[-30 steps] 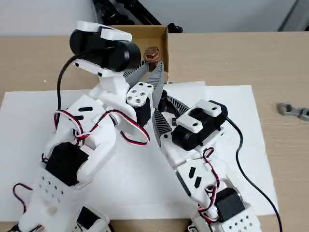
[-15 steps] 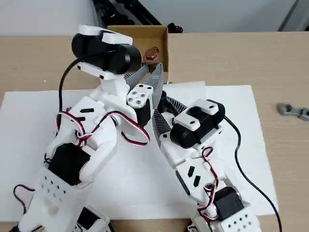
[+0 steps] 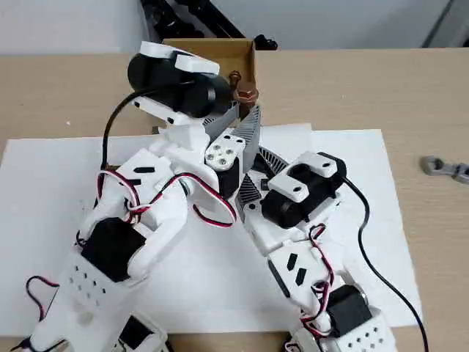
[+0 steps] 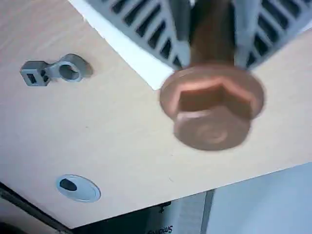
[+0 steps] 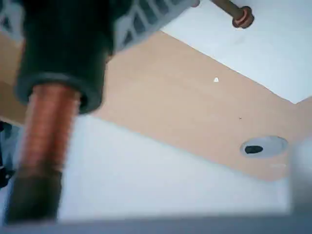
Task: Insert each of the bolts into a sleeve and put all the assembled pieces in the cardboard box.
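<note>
Fingers (image 4: pixel 141 24) of my left gripper (image 4: pixel 212 48) pinch the bolt (image 4: pixel 212 109) by its shaft, and my right gripper (image 3: pixel 258 170) clamps the black sleeve (image 5: pixel 63 48).

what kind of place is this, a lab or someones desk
Probably a robotics lab or hobby bench: two small white arms at a wooden desk with a white sheet, left hand gripping a copper bolt, right hand a black sleeve, a cardboard box behind, a cable grommet in the desk.
</note>
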`<state>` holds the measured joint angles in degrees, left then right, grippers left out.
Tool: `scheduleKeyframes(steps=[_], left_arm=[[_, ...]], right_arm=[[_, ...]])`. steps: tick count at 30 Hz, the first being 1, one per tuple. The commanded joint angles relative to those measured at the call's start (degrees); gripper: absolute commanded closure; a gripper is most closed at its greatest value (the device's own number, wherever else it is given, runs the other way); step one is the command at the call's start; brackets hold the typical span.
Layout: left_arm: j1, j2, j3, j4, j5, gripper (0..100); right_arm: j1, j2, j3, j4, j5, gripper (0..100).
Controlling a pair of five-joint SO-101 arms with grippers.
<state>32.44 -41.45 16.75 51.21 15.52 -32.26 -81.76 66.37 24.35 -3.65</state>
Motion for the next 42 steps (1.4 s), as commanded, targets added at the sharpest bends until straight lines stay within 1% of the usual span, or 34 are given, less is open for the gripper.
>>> scheduleKeyframes(steps=[1,8,18,20,22,24,27,31,35,39,42], left_arm=[[0.44,-0.79,-2.42,0.88,0.7,99],[0.18,-0.79,3.56,0.88,0.62,99],[0.18,-0.88,3.38,0.88,0.62,99],[0.09,-0.88,3.38,1.23,1.49,95],[-0.09,-0.97,3.21,1.93,4.31,91],[-1.32,-0.79,1.8,4.48,6.86,87],[-3.25,-0.09,-1.8,10.46,9.14,83],[-5.63,4.31,-9.1,18.64,9.23,82],[-8.35,8.26,-19.03,25.85,8.62,82],[-12.75,11.08,-26.15,31.91,2.02,84],[-16.53,12.57,-26.95,34.81,-4.66,93]], right_arm=[[-0.48,0.22,-0.62,-1.36,0.35,99.5],[-0.57,0.22,-0.62,-3.74,0.44,99.5],[-0.57,0.22,-0.62,-3.21,0.44,99.5],[-0.57,0.22,-0.62,-3.21,0.44,99.5],[-0.57,0.22,-0.62,-3.21,0.53,99.5],[-0.48,0.22,-0.79,-3.21,0.53,99.5],[-0.31,0.22,-0.97,-3.65,0.53,99.5],[-0.31,0.84,-2.29,-3.74,0.53,99.5],[-0.04,3.21,-5.45,-3.74,0.53,99.5],[1.45,9.45,-12.66,-3.74,0.53,99.5],[3.56,15.87,-19.08,-3.74,0.44,99.5]])
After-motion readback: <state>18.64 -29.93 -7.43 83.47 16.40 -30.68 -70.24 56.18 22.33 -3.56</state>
